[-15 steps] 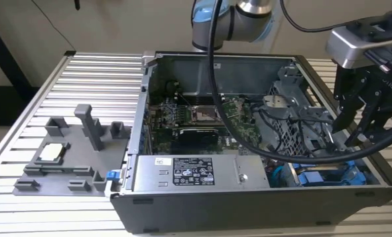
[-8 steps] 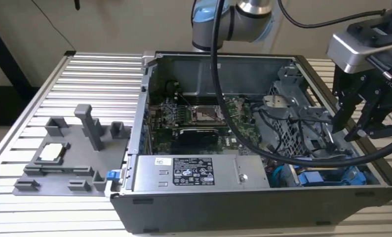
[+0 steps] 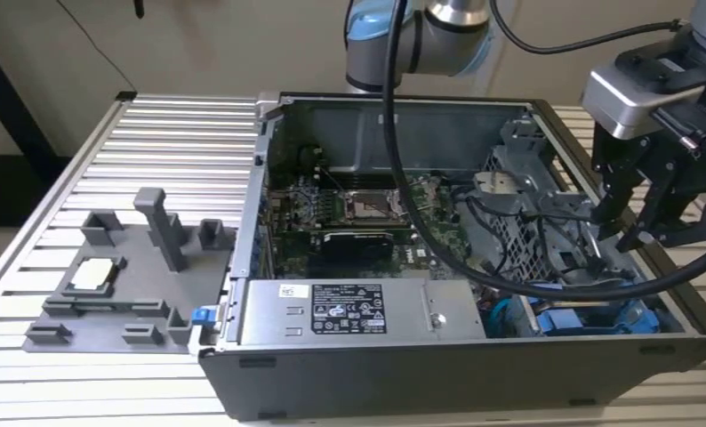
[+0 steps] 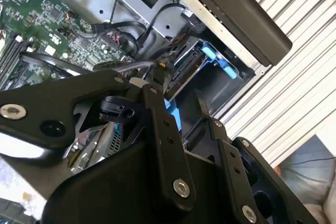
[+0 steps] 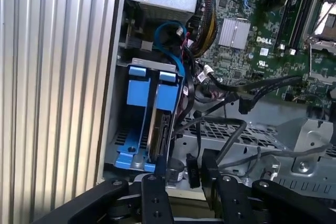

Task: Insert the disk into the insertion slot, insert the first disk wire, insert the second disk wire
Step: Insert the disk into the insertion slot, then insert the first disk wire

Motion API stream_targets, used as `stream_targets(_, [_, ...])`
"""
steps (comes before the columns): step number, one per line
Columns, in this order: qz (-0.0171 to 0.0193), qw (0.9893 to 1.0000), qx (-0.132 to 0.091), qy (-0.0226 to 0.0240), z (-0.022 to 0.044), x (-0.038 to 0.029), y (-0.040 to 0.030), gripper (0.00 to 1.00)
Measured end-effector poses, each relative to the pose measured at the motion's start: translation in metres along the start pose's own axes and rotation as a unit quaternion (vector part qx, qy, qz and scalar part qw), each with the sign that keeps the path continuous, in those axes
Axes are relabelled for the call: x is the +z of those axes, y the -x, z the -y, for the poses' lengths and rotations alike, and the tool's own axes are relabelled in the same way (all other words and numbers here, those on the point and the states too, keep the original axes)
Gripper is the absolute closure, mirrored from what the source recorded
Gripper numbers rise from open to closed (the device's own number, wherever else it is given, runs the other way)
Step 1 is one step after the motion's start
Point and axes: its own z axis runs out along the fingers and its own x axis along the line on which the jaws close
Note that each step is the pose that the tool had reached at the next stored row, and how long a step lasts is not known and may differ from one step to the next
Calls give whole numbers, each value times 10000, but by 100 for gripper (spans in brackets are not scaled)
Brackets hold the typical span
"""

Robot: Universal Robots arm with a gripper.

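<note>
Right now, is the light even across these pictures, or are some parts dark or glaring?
Not even. Exterior view: the ribbed table is brightly lit, the inside of the computer case shadowed. First wrist view: the table glares pale, and the silver heat sink gleams. Second wrist view: the black gripper looms dark in front, the table bright behind it.

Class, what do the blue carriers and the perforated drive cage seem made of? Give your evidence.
Blue carriers: likely moulded plastic, uniform bright colour, soft sheen. Drive cage: probably sheet metal, bare grey, punched holes, folded edges.
</note>
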Motion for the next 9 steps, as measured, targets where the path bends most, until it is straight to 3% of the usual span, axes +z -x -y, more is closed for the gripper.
stream_targets(9, [0, 10000, 0, -6, 1, 9, 22, 60])
